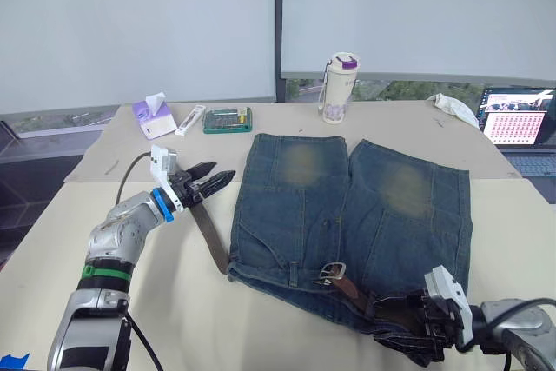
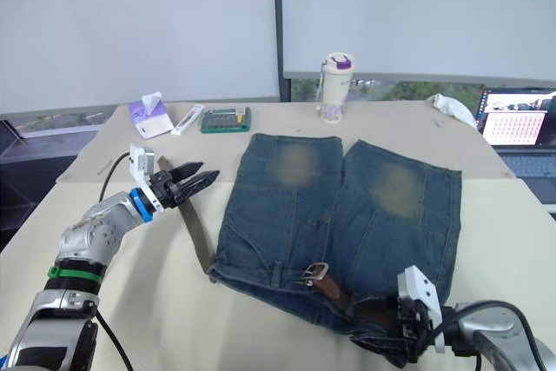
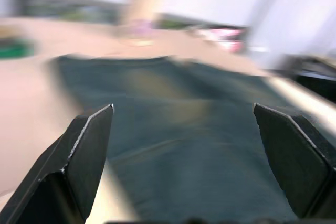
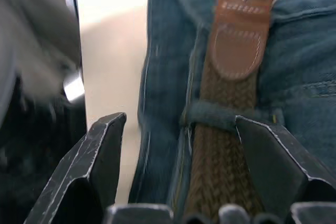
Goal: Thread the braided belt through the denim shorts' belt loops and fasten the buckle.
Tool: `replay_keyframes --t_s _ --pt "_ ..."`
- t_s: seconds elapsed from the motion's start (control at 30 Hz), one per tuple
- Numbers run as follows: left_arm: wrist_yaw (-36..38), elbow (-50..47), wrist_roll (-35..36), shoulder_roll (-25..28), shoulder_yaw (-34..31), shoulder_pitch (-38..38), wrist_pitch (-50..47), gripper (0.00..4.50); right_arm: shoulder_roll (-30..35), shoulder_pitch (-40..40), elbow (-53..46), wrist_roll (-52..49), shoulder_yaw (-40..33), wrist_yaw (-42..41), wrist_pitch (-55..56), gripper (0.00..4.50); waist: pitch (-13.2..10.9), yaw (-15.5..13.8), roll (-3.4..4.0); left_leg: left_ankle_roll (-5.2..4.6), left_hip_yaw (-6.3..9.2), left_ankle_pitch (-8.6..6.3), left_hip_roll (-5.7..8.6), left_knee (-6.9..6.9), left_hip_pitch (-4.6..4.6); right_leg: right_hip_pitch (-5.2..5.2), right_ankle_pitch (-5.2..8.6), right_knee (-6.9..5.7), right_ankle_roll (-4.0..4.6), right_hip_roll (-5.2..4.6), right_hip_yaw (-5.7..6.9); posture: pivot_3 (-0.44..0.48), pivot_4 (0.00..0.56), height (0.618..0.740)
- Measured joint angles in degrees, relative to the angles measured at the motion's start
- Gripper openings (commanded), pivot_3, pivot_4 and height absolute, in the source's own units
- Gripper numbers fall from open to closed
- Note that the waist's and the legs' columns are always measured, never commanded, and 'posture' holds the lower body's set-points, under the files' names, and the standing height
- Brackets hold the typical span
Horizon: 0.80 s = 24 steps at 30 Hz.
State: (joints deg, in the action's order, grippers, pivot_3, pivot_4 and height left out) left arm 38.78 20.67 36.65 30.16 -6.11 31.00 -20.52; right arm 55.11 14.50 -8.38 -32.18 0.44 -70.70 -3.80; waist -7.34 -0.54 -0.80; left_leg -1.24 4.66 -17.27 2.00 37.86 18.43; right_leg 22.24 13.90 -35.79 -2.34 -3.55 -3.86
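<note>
Both pincers are seen apart and empty: the left pincer [image 1: 208,182] hangs over the belt's free end [image 1: 208,232] on the desk [image 1: 174,301], the right pincer [image 4: 178,124] sits at the waistband of the shorts [image 1: 347,215], where the belt [image 4: 226,129] is passed under a loop [image 4: 215,116] near the buckle [image 1: 331,271]. If the free end were pulled hard, the buckle could be dragged back through the loops, and the shorts could be bunched

Beige table [image 1: 287,336] – white blinds [image 1: 139,23] behind, strip of window [image 1: 382,90] below, laptop [image 1: 519,119] at far right.
</note>
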Motion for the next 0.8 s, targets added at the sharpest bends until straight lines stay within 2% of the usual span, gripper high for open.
replay_keyframes --t_s 0.17,0.3,0.37,0.5,0.67,0.8 --pt "-23.9 -7.2 -10.9 -3.5 -2.4 -2.0 -4.7 4.5 -1.4 -5.2 -1.2 -4.7 -6.8 -0.2 -3.7 3.67 0.0 -0.1 0.03 0.2 0.0 -0.08 0.0 -0.03 0.01 0.03 -0.06 -0.01 -0.03 -0.03 -0.06 0.0 0.15 0.74" --pt "-34.8 -7.7 -17.5 -6.8 -2.4 -0.3 -7.5 4.5 -3.4 -11.4 -7.6 -8.8 -8.0 2.6 -9.0 3.67 0.0 -0.2 0.03 0.29 0.02 -0.06 0.01 -0.05 0.02 0.03 -0.07 -0.01 -0.03 -0.01 -0.02 0.0 0.15 0.74" --pt "-38.1 -1.9 -21.0 -8.2 -1.7 3.7 -6.8 4.5 -4.9 -14.3 -11.0 -11.2 -7.4 4.4 -12.4 3.67 0.0 -0.5 0.01 0.4 0.05 -0.01 0.07 -0.05 0.08 0.05 -0.09 0.01 -0.04 -0.03 0.04 0.0 0.15 0.74" --pt "-41.9 15.5 -26.4 -10.3 -0.7 14.1 -3.1 4.5 -8.0 -19.6 -16.3 -15.1 -4.9 7.1 -18.0 3.67 0.0 -0.9 -0.04 0.43 0.04 0.01 0.17 -0.06 0.1 0.03 -0.14 0.14 -0.07 -0.07 0.08 0.0 0.15 0.74" --pt "-43.0 34.6 -30.8 -11.1 0.7 23.4 1.4 4.5 -12.0 -23.0 -17.1 -12.5 -2.9 10.8 -19.2 3.67 -0.1 -0.5 -0.12 0.45 0.03 0.02 0.22 -0.08 0.32 0.27 -0.18 0.17 -0.13 -0.14 0.09 0.0 0.15 0.74" --pt "-44.6 42.9 -32.2 -10.9 0.3 26.5 3.1 4.5 -13.2 -22.8 -16.9 -10.1 -2.8 12.0 -19.1 3.67 -0.1 -0.2 -0.15 0.68 0.03 0.16 0.28 -0.07 0.73 0.81 -0.21 -0.05 -0.14 -0.25 0.11 0.0 0.15 0.74"
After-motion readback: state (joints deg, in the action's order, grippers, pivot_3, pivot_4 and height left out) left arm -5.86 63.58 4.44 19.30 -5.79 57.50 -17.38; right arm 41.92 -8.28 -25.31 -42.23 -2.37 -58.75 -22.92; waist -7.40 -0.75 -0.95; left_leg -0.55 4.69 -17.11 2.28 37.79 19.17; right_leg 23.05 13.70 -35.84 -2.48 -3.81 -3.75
